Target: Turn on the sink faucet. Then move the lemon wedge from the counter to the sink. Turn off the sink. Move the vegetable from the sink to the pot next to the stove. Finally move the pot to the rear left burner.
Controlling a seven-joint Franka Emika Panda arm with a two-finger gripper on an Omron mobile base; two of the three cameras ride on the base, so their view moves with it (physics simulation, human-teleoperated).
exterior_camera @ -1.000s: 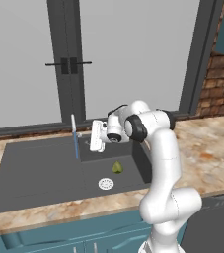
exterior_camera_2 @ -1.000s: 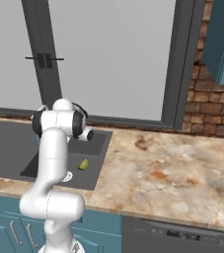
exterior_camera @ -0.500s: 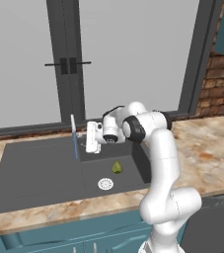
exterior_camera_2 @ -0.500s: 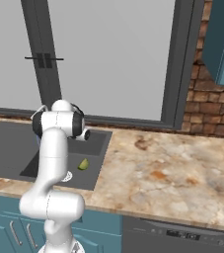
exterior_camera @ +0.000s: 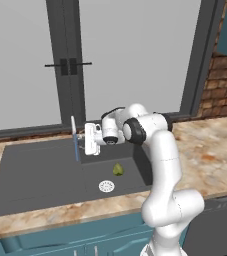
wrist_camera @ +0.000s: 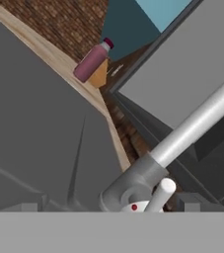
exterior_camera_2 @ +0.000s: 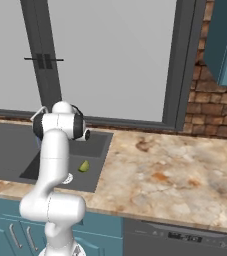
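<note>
Gripper (exterior_camera: 87, 139): at the faucet, hand turned sideways, pointing left in left base view; jaws spread wide, nothing grasped btwn them. Tips hard to make out in hand view.
Sink faucet (exterior_camera: 75, 140): thin silver spout, upright at rear edge of basin, just left of the gripper. Blue streak runs down below its top in left base view, looks like water. In hand view the base (wrist_camera: 133, 185) sits close up at bottom centre, spout runs diagonally up to the right, small lever stub (wrist_camera: 162, 191) sticks out just beside the base w/ a red dot by it.
Contact w/ lever: cannot tell; fingers are very near it.
Lemon wedge (exterior_camera: 118, 169): yellow-green, lying in the sink on the deeper basin floor, near the drain, right-rear of it. Also seen in right base view (exterior_camera_2: 84, 166), just right of the arm's lower link.
Sink (exterior_camera: 40, 175): dark grey, flat drainboard on left, deeper bowl on right w/ round silver drain (exterior_camera: 106, 186).
Counter (exterior_camera_2: 175, 175): beige marbled stone w/ orange-brown patches, stretches right of sink; teal cabinet fronts (exterior_camera_2: 5, 230) below.
Arm: rises from lower right of left base view, elbow bent, forearm reaching left over the sink bowl.
Bottle (wrist_camera: 93, 60): pinkish-purple w/ dark cap, at far end of counter in hand view, an orange-tan item touching it behind.
Backdrop: grey window panes w/ dark frame, brick wall (exterior_camera_2: 210, 107) to the right.
</note>
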